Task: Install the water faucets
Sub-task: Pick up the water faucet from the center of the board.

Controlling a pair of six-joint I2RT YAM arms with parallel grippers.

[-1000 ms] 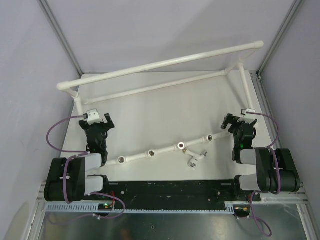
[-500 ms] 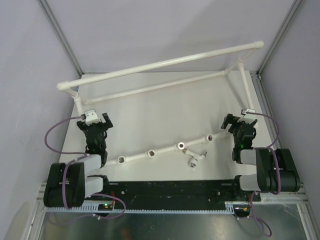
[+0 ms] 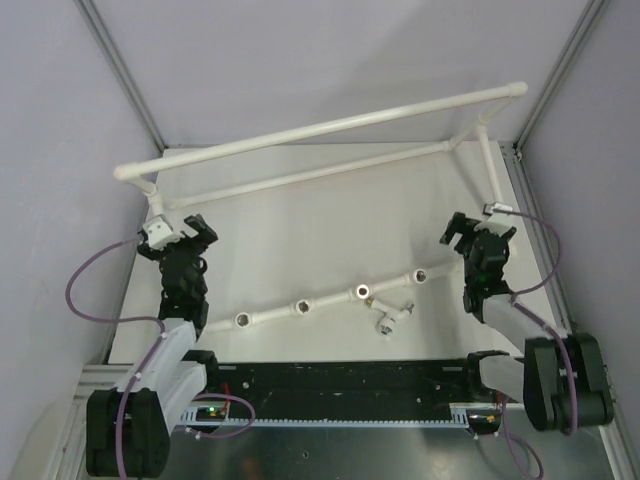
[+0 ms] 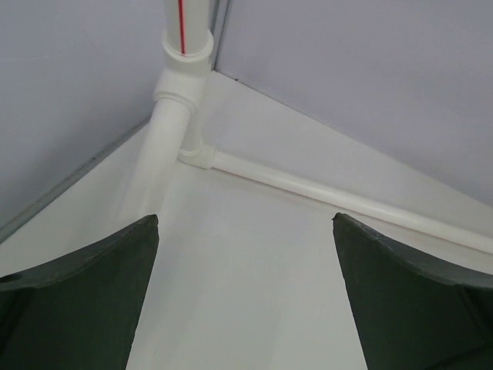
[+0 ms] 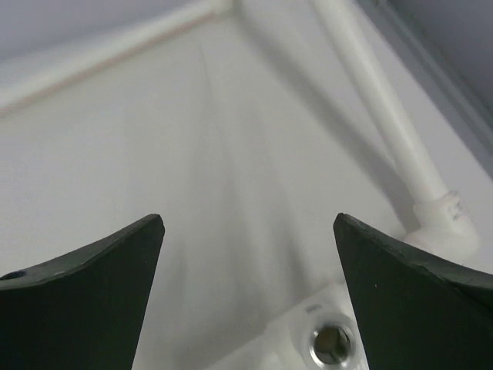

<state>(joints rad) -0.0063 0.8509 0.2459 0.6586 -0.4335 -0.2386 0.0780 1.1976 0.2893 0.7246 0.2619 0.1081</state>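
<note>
pale lilac-grey walls (image 3: 300, 60) close in the back and both sides, evenly lit, with soft shadows; slanting aluminium posts (image 3: 121, 75) mark the corners; a white table top (image 3: 330, 220) fills the middle; a black rail (image 3: 340, 385) runs along its near edge, with a grey metal plate (image 3: 350, 450) below

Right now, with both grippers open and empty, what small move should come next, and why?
Probably swing the right gripper down and inward toward the water faucets. They lie loose on the table beside the socketed pipe, nearer the right arm than the left gripper. Its jaws are open with nothing held, so a faucet must be picked up first.
</note>
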